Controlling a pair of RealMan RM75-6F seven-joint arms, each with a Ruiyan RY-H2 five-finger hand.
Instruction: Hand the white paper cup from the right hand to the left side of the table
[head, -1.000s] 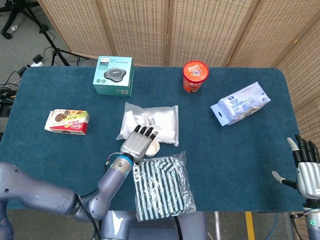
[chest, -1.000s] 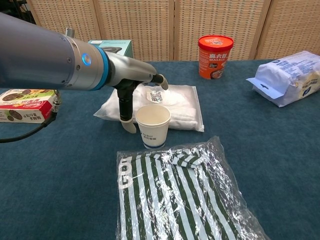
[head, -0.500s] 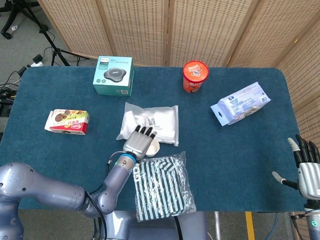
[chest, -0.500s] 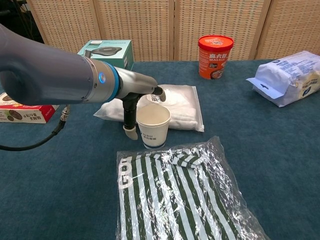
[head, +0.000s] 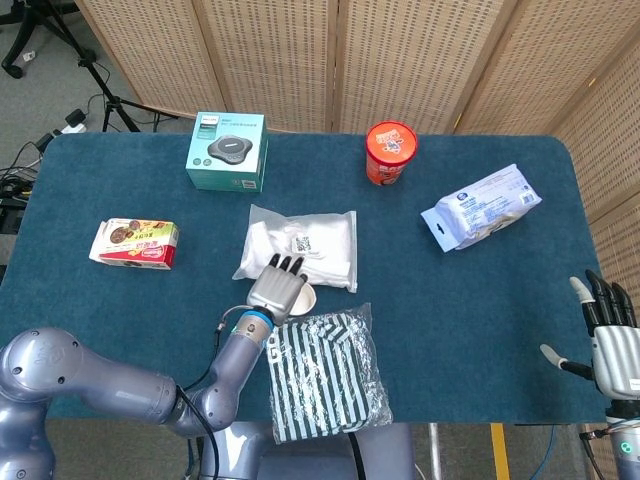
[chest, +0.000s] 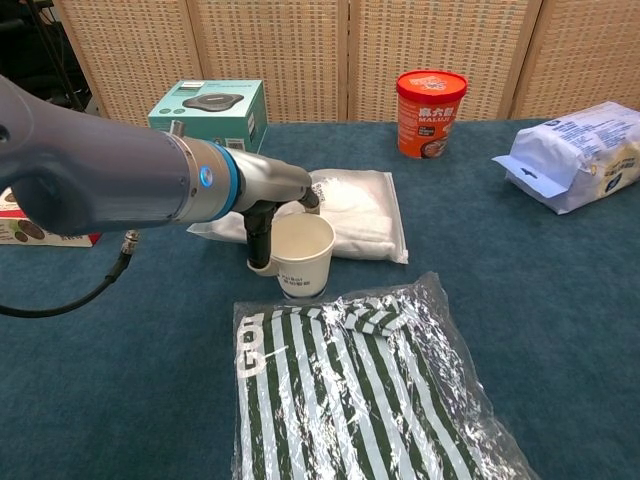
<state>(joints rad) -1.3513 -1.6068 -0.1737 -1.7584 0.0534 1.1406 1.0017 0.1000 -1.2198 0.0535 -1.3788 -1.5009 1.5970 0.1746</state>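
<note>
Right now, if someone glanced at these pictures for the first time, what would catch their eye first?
Most likely the left hand wrapped around the white paper cup near the middle of the blue table, just behind a striped garment in a clear bag. Next, the red instant-noodle tub at the far edge stands out, and the right hand waits off the table's right corner, fingers spread and holding nothing.

At centre we see the white paper cup (chest: 302, 256) upright on the worktop (chest: 560, 300), our left hand (chest: 268, 215) wrapped about its 9 o'clock side. A striped bag (chest: 360, 390) lies at 6 o'clock, a white pouch (chest: 362, 212) at 12 o'clock.
</note>
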